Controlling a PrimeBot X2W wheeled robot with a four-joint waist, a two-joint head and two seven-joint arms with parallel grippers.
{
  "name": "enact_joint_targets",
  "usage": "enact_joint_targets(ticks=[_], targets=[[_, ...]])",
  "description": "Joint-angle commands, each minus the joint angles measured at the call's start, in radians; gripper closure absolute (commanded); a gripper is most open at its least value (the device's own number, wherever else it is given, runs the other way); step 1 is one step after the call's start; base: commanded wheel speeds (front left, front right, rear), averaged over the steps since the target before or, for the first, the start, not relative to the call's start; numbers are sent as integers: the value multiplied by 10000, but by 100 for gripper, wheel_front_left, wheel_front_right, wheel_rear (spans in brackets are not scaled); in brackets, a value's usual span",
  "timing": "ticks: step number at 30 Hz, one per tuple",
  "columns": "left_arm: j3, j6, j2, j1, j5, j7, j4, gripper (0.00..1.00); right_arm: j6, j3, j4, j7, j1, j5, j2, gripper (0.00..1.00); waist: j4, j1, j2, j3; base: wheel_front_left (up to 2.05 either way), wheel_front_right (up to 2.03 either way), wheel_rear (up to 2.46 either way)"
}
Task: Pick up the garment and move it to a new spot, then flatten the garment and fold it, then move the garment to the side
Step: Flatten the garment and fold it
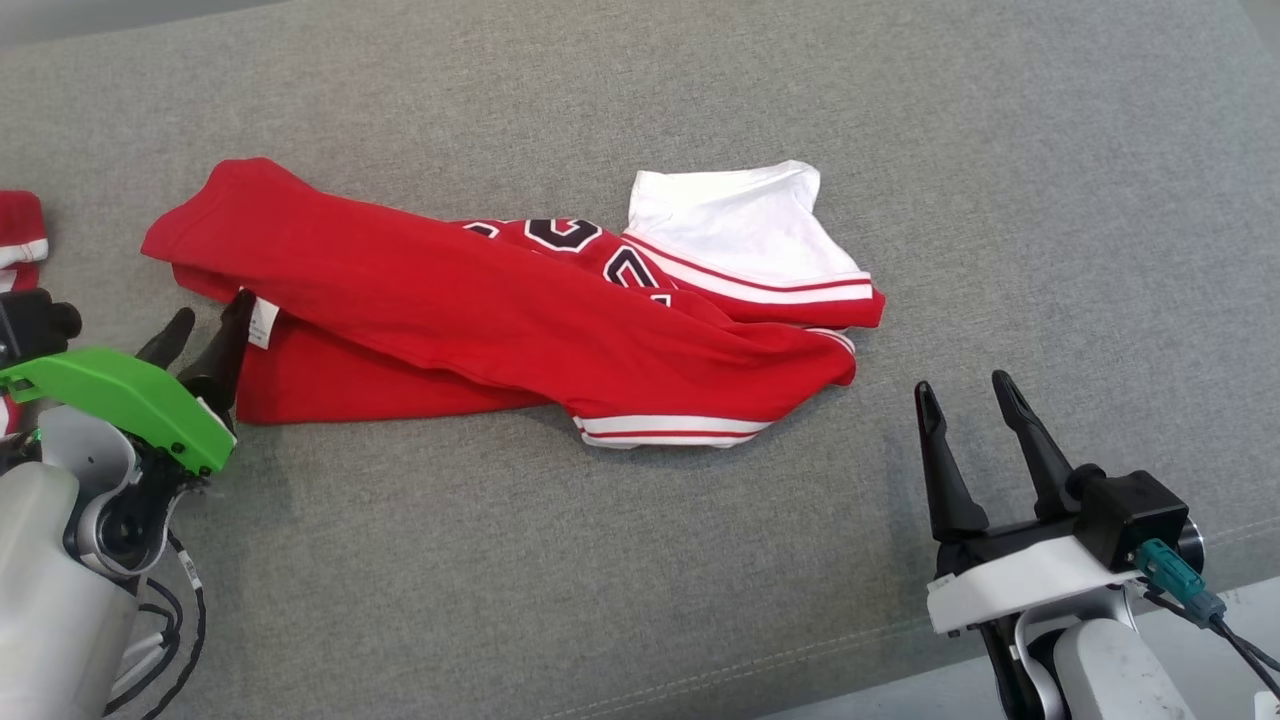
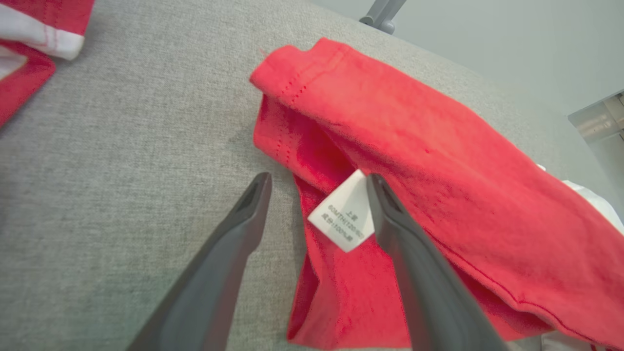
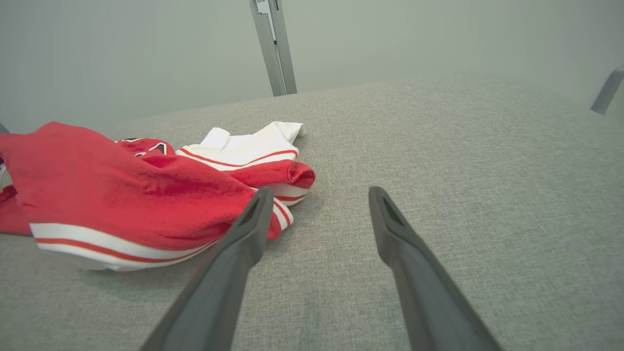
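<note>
1. Near right: right claw (image 1: 962, 388), jaws spread wide, holding nothing. It hangs over the bare grey cloth-covered table (image 1: 1050, 150), near the garment's striped hem but not touching it.
2. Near left: left claw (image 1: 212, 318), jaws spread wide, nothing held. Its tips are at the garment's left edge.
3. care label (image 2: 341, 219): white and printed, poking out from the red layers between the left claw's fingers, beside the right-hand one.
4. garment (image 1: 520, 320): red jersey with white-and-red striped trim and dark letters partly hidden. It lies crumpled and doubled over itself across the middle of the table. Judged not yet picked up.
5. white sleeve (image 1: 740, 225): at the garment's far right end, lying fairly flat.
6. second red-and-white cloth (image 1: 20, 240): at the table's left edge, apart from the garment.
7. Hazards, judged:
   - Closing on the care label alone, or on one layer, could let the garment slip free or hang bunched.
   - Lifting from the left end only would drag the far end and twist it.
   - A wide left swing could snag the second red-and-white cloth.
</note>
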Motion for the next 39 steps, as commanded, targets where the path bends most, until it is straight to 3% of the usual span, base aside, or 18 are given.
enact_joint_targets(ticks=[1, 11, 12, 13, 16, 21, 28, 39], targets=[[-185, -54, 109, -12, 20, 107, -72, 0, -1, 6, 6, -32, -78, -47, -18, 0, 27, 0, 115, -10, 0, 0, 0], [-893, -66, 425, 136, -332, 129, -641, 0, -3, 70, 38, -32, -25, -103, -18, 0, -25, 0, 115, -61, 0, 0, 0], [-978, -66, 479, 134, -367, 168, -688, 10, -3, 71, 44, -32, -14, -106, -18, 0, -40, 0, 115, -60, 0, 0, 0], [-1041, -67, 535, 122, -391, 172, -692, 14, -3, 74, 48, -32, -15, -114, -18, 0, -54, 0, 115, -54, 0, 0, 0], [-1218, -68, 648, 54, -389, 78, -608, 12, -3, 82, 50, -32, -43, -112, -16, 0, -103, 0, 115, -52, 0, 0, 0], [-1527, -68, 780, -130, -381, 11, -416, 19, -3, 73, 33, -32, -72, -111, -16, 0, -172, 0, 115, -51, 0, 0, 0], [-1990, -63, 954, -440, -46, -349, 24, 1, -3, 33, 2, -32, -82, -139, -16, 0, -227, 0, 115, -13, 0, 0, 0], [-2581, -64, 1072, -1254, -244, -813, -184, 0, -3, 88, -118, -32, -274, -147, -16, 0, -229, 0, 115, 503, 0, 0, 0]])
